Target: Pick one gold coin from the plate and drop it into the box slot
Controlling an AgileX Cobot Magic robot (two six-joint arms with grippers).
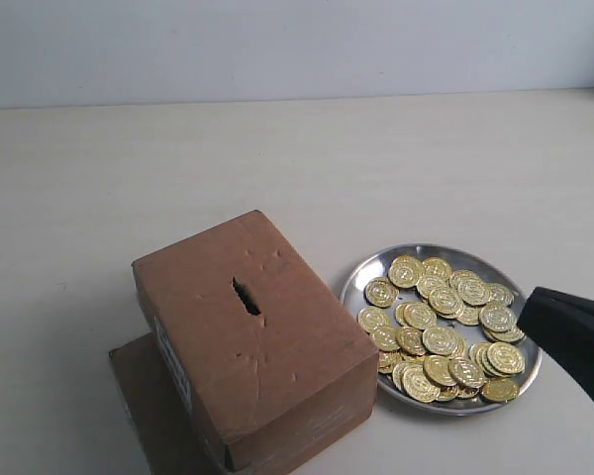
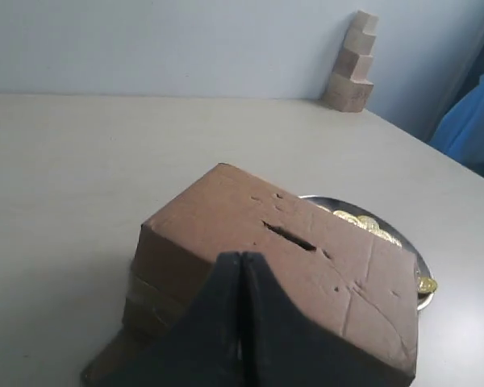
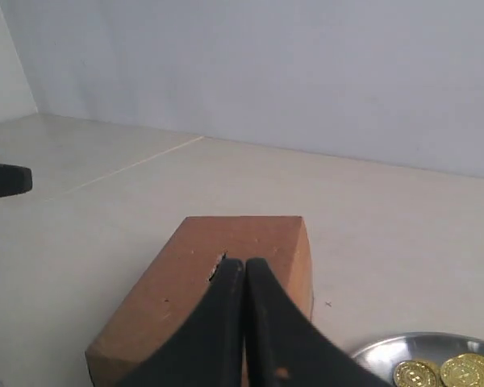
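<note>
The box [image 1: 277,346] stands on a flat cardboard sheet [image 1: 137,381] on the pale tabletop [image 1: 277,158], with a white label on its left side face. The box slot [image 1: 246,296] shows as a dark ragged slit in the middle of the dented top. Just right of the box, close to it but not clearly touching, lies the plate [image 1: 366,269], and its bowl holds a heap of gold coins [image 1: 441,332], many overlapping. None of the coins is in either grip. In the left wrist view the left fingers [image 2: 224,282] are pressed together with nothing between them, pointing at the box from its near side. The right fingers [image 3: 226,298] are likewise closed and empty, their tips by the plate's right rim, away from the box. The right arm [image 1: 574,341] enters at the right edge of the exterior view, beside the plate.
</note>
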